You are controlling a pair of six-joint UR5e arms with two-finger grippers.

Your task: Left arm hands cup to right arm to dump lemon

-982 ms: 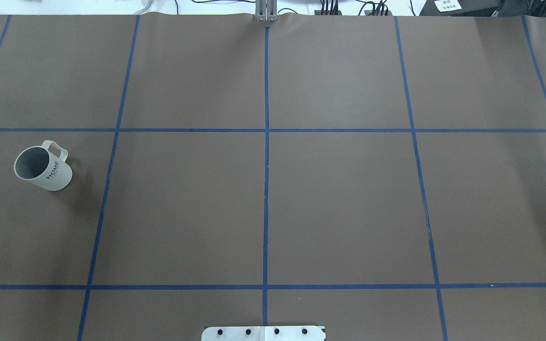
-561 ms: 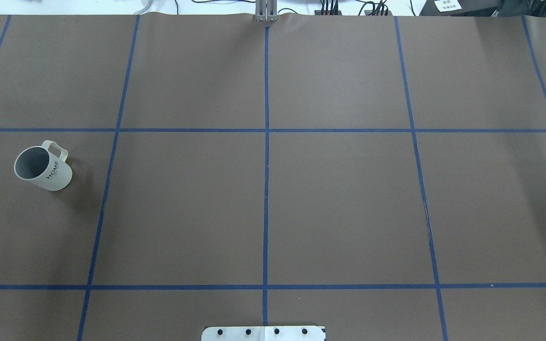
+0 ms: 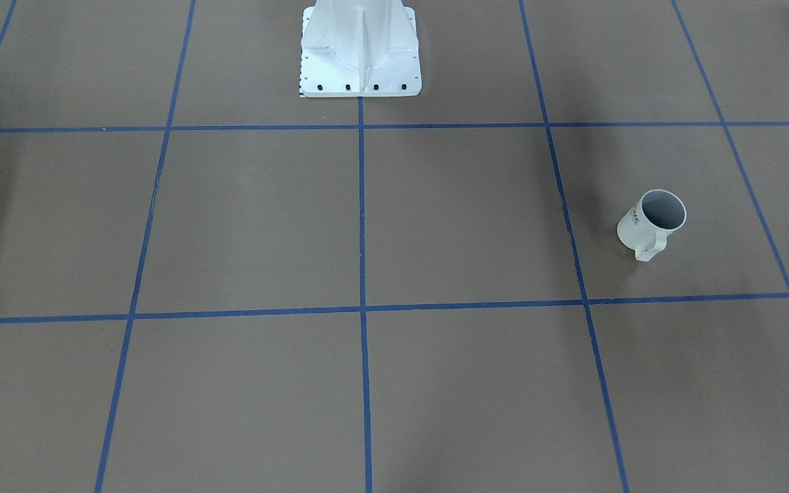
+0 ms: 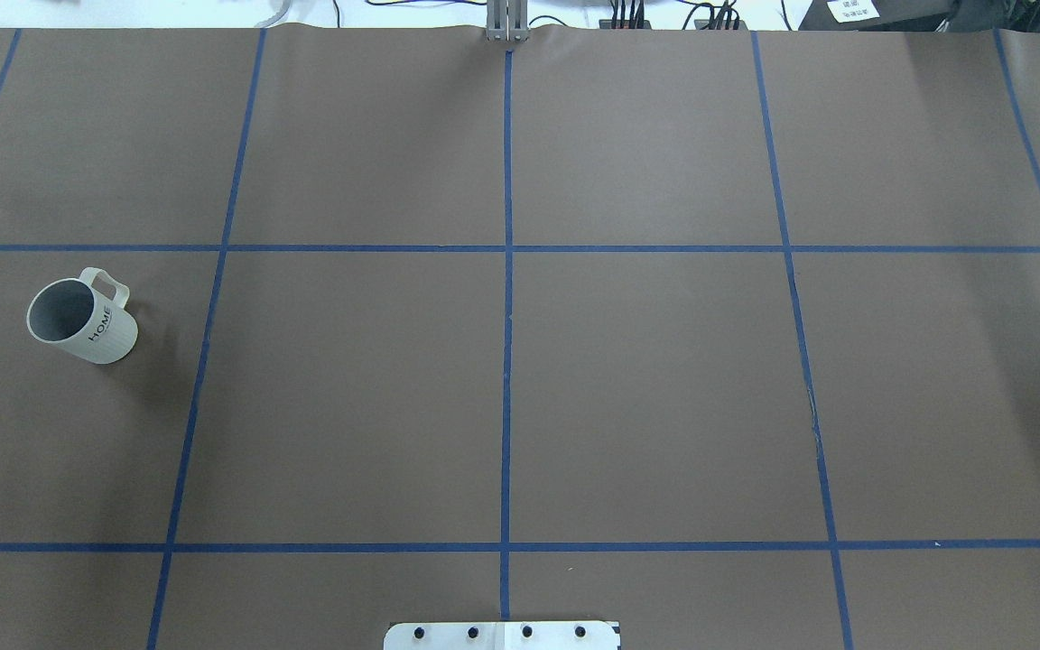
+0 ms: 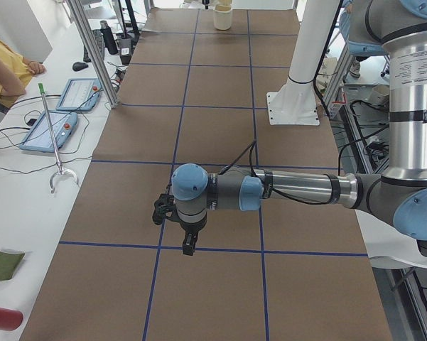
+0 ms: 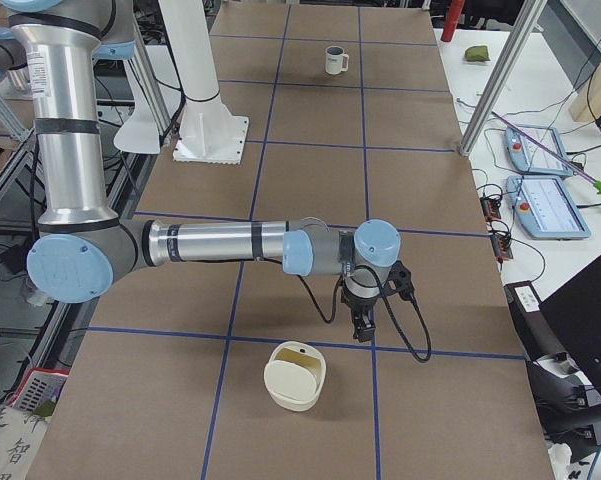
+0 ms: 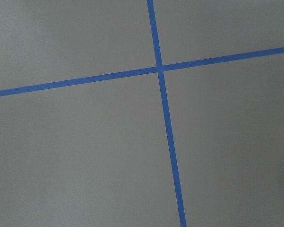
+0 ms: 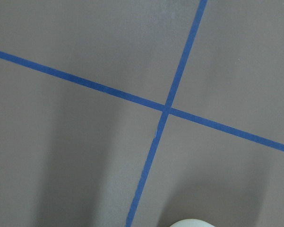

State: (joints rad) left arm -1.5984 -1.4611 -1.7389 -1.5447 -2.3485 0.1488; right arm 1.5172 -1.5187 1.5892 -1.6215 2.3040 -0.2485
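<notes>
On desk (image 4: 646,379), brown sheet, gridded in blue tape (image 4: 507,361):

Item 1, cup (image 4: 82,316) (image 3: 651,222) (image 6: 336,60). White, smooth, black "HOME" on the side, grey interior. Upright on the robot's left half of the desk, inside one taped square in the middle row, touching no line. The squared handle points away from the robot. Nothing touches it.

Item 2, left end effector (image 5: 187,249). Seen in the left side view only. It hangs pointing down from a horizontal forearm, over a tape line near a crossing. It is released. It grasps nothing visible. Its wrist camera shows only bare desk and a tape crossing.

Item 3, right end effector (image 6: 363,330). Seen mainly in the right side view. It points down at the opposite end of the desk, well apart from the cup. It is released.

Item 4, small bin with a swing lid. Cream, standing near the right end effector, just across a tape line from it. A pale sliver of it shows at the bottom edge of the right wrist view (image 8: 191,223).

Item 5, base plate (image 3: 360,75) (image 4: 502,636). White, bolted on the centre line at the robot's side of the desk.
</notes>
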